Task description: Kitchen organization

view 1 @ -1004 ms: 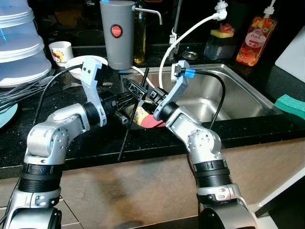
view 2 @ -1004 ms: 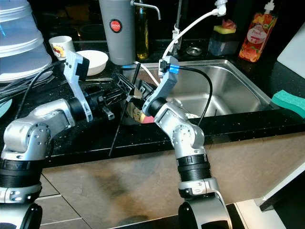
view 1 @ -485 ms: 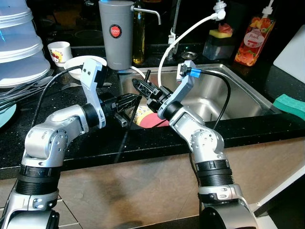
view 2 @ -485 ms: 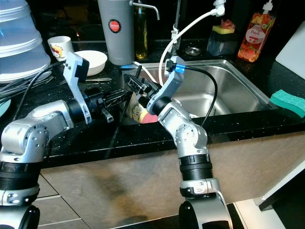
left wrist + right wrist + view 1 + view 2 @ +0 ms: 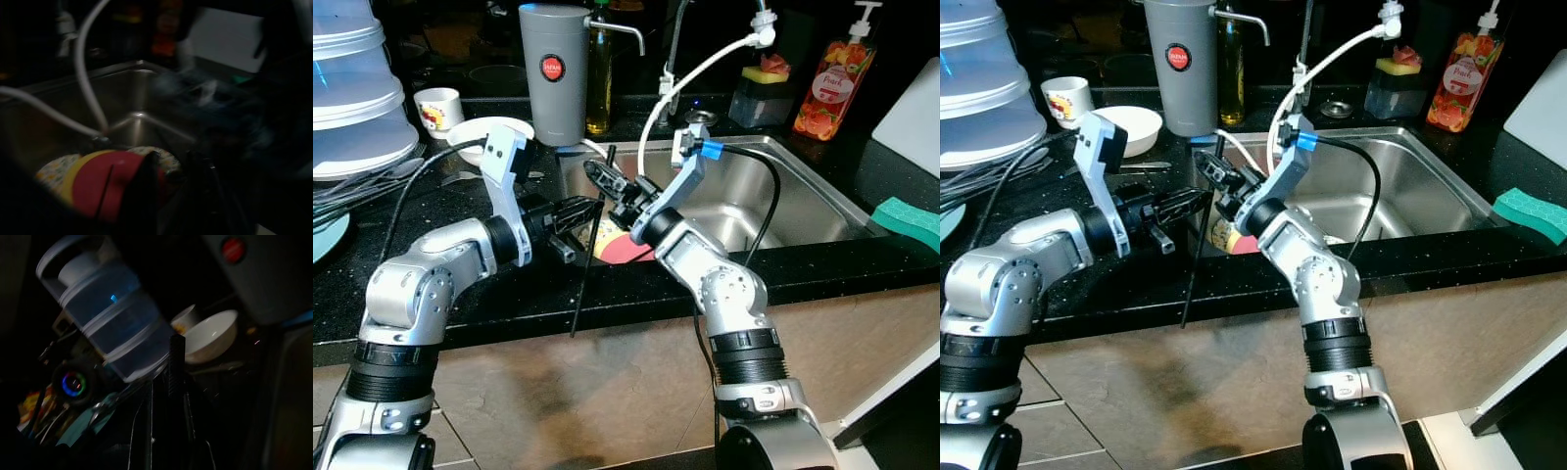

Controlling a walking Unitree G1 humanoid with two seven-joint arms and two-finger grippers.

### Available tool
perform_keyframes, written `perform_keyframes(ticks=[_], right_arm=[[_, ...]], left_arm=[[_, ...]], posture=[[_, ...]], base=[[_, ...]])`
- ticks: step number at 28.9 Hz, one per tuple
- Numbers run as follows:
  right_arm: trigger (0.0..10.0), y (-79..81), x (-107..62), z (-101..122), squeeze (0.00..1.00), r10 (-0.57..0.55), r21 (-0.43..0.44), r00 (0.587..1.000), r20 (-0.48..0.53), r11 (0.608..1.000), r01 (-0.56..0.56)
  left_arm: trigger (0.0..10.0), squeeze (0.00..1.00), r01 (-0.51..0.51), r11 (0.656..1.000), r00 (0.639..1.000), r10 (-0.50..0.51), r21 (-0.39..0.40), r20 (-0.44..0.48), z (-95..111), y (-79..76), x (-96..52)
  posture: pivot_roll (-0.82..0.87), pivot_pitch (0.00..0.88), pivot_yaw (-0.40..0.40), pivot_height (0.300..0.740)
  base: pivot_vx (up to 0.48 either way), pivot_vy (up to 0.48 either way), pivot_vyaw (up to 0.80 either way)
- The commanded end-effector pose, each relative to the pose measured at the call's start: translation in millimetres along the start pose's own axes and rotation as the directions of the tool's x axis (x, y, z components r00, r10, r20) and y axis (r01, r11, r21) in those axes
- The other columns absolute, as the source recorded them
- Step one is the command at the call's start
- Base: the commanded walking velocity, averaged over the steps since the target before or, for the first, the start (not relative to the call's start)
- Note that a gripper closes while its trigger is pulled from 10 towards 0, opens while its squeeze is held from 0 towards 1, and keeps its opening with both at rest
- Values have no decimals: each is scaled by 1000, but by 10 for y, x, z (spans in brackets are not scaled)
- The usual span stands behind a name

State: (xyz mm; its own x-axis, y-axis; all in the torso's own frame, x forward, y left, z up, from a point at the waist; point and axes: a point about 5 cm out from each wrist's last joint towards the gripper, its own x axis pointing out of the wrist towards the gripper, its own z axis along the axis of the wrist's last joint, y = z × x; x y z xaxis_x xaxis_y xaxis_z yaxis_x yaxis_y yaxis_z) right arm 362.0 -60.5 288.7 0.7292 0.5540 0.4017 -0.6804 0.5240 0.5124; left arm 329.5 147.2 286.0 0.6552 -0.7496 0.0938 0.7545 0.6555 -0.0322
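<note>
A: Where is the black stick seen?

B: It is held upright-tilted over the sink's near-left rim, its lower end hanging past the counter edge toward six o'clock.

A: And the grippers?

B: The right gripper is closed on the black stick near its top. The left gripper lies at its nine o'clock, just beside; whether its fingers are parted cannot be told. A red-and-yellow bowl sits beneath.
</note>
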Motion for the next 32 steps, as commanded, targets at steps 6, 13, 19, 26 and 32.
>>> perform_keyframes(ticks=[6, 13, 19, 26, 32], right_arm=[[0, -129, -13, 197, 0, -88, -54, 990, 113, 994, 95], [0, -338, -89, 502, 0, -213, -86, 903, 373, 961, 262], [0, -441, -99, 568, 0, -247, -110, 854, 458, 938, 330], [0, -538, -20, 522, 0, -298, -123, 820, 489, 907, 403], [0, -521, 53, 456, 0, -291, -177, 818, 496, 888, 424]], left_arm=[[10000, 1000, -146, 988, 989, 145, 45, 35, 81, 162, -12], [10000, 0, -190, 979, 980, 184, 79, 72, 115, 194, 0], [10000, 0, -127, 985, 990, 120, 113, 68, 71, 86, 66], [10000, 0, -119, 978, 990, 102, 170, 102, 80, 21, 171], [10000, 0, -82, 974, 990, 55, 210, 132, 77, -30, 185]], posture=[[33, 68, -37, 740], [34, 76, -34, 740], [38, 86, -31, 740], [50, 124, -27, 740], [55, 154, -31, 740]], base=[[0, 0, 0], [0, 0, 0], [0, 0, 0], [0, 0, 0], [0, 0, 0]])
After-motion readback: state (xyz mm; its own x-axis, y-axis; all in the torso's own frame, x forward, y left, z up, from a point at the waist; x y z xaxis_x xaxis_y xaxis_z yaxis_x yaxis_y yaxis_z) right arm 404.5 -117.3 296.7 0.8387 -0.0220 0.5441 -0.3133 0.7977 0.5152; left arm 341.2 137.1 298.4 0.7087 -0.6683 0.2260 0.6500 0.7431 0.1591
